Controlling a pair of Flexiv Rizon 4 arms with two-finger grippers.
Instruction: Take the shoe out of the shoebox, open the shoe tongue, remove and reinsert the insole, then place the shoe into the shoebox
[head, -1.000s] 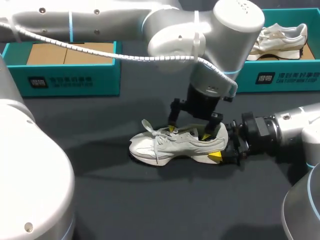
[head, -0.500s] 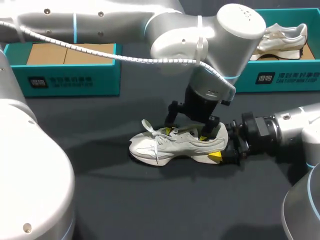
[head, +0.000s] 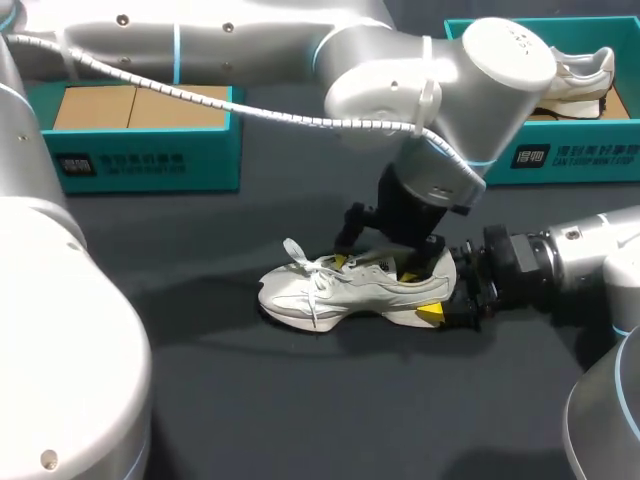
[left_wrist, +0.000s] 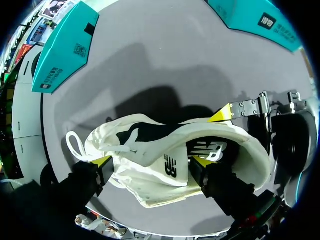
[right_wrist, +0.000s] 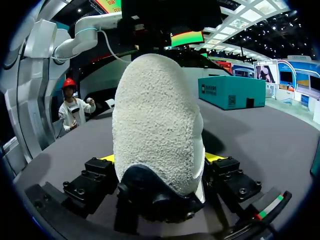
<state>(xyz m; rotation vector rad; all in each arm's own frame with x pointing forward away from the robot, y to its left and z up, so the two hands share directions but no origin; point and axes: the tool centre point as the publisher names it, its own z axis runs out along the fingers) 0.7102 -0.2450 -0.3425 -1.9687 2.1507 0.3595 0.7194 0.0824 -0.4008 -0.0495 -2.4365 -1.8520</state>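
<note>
**Desk:** Where is the shoe?

**Robot:** The white shoe (head: 340, 295) stands on its sole at the centre of the dark table (head: 250, 400). Its toe points toward the left of the frame and its heel toward the right. It is outside both boxes. A lace loop (head: 295, 250) sticks up over the forefoot.

**Desk:** And your right gripper?

**Robot:** My right gripper (right_wrist: 160, 159) comes in low from the right edge and is clamped on the heel. In its wrist view the rough-textured heel stands between the fingers, with a yellow tip against each side.

**Desk:** The left?

**Robot:** My left gripper (head: 375, 267) is down on the top of the shoe, and its arm crosses the frame from the upper left. The jaws stand wide apart. One yellow tip is by the laces and tongue, and the other is at the collar opening near the heel. In the left wrist view the shoe's upper fills the space between them.

**Desk:** The boxes?

**Robot:** A teal shoebox (head: 140, 160) sits at the upper left with brown cardboard showing inside. A second teal box (head: 560, 155) at the upper right holds another pale shoe (head: 575, 75).
</note>
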